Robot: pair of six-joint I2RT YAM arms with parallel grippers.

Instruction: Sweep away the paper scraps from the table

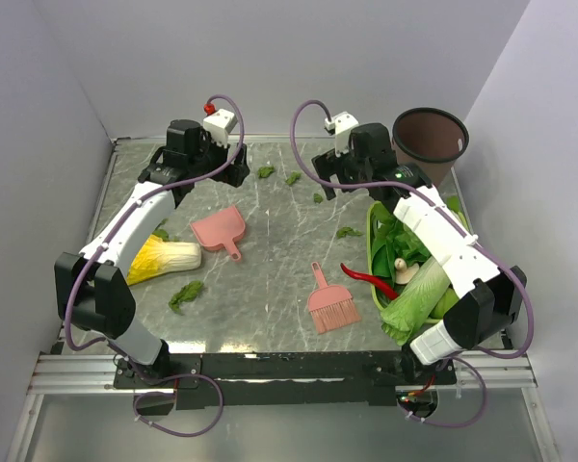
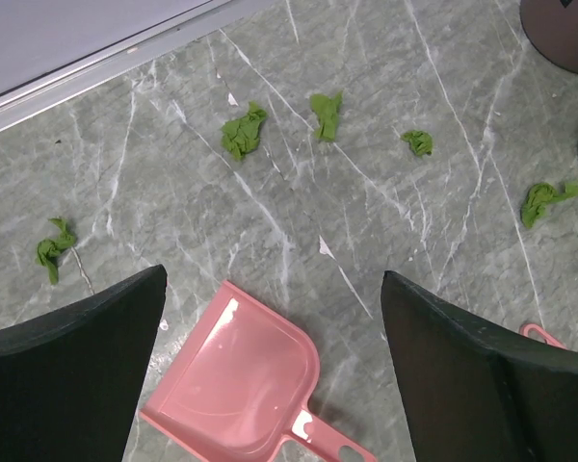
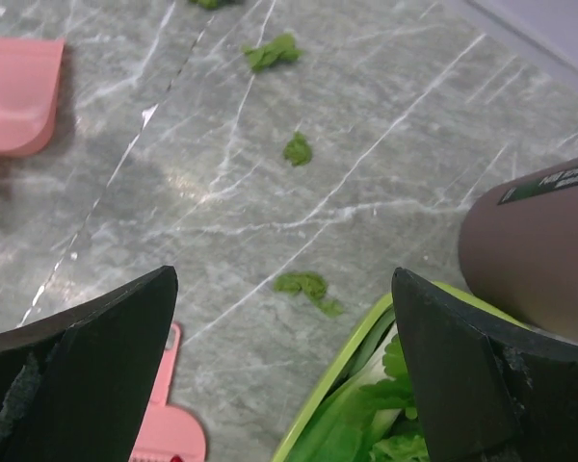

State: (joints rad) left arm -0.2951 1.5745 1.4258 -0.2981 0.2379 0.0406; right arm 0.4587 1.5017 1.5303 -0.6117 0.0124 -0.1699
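Several small dark-green paper scraps lie on the grey-green table (image 1: pixel 270 260): two at the back (image 1: pixel 266 171) (image 1: pixel 293 178), one (image 1: pixel 318 197) below them, one (image 1: pixel 347 232) by the basket, one (image 1: pixel 185 294) near the front left. My left gripper (image 1: pixel 233 171) is open and empty, raised above the pink dustpan (image 1: pixel 220 231). In the left wrist view the gripper (image 2: pixel 275 366) frames the dustpan (image 2: pixel 236 380), with scraps (image 2: pixel 244 133) (image 2: pixel 326 114) (image 2: pixel 417 142) beyond. My right gripper (image 1: pixel 329 183) is open and empty; in its wrist view it (image 3: pixel 284 375) hangs over a scrap (image 3: pixel 308 285).
A pink brush (image 1: pixel 330 306) lies front centre. A green basket (image 1: pixel 374 252) of leafy vegetables and a red chilli stands right. A brown pot (image 1: pixel 430 141) stands back right. A yellow-and-white cabbage (image 1: pixel 164 260) lies left. A metal rail (image 1: pixel 270 368) runs along the near edge.
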